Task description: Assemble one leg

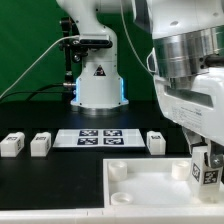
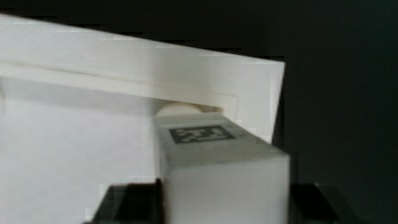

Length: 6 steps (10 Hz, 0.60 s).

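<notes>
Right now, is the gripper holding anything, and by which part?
Yes: the gripper holds the leg, fingers clamped on its two sides at the end away from the panel.

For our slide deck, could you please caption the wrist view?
The gripper holds the tagged leg close to the white panel's corner socket.

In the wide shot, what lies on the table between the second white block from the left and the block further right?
The marker board lies between the second leg and the right-hand leg; only the exterior view shows it.
</notes>
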Available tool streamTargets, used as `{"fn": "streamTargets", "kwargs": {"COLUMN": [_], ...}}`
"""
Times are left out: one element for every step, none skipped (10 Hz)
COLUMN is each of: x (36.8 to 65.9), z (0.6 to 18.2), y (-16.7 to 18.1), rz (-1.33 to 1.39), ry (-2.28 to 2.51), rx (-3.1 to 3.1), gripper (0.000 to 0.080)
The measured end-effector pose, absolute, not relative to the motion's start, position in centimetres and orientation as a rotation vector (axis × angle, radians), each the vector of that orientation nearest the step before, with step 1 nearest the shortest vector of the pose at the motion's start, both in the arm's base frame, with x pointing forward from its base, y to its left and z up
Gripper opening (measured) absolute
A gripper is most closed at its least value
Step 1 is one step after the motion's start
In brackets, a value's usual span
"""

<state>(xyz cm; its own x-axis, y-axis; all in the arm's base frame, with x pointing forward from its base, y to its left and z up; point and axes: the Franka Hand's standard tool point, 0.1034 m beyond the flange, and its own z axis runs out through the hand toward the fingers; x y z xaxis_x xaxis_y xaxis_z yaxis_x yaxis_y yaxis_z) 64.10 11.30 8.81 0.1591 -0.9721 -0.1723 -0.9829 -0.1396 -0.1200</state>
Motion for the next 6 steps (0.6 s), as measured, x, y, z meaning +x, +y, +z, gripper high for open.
{"fn": "streamTargets", "kwargs": {"x": [64.07,64.04,64.02,64.00,63.91,63.83], "z": [8.82,8.84,8.81,8.81,8.78,8.71], "y": [11.23,11.31,11.33,11.50,11.71,11.83], "rz": [0.077,0.076,0.070,0.074,0.062,0.050], "ry": [1.916,1.898,1.842,1.845,1.705,1.499], "rx": [-2.220,-2.236,-2.280,-2.275,-2.388,-2.529], "gripper": [0.0313,0.0330,0.0330,0.0505,0.0608,0.0608]}}
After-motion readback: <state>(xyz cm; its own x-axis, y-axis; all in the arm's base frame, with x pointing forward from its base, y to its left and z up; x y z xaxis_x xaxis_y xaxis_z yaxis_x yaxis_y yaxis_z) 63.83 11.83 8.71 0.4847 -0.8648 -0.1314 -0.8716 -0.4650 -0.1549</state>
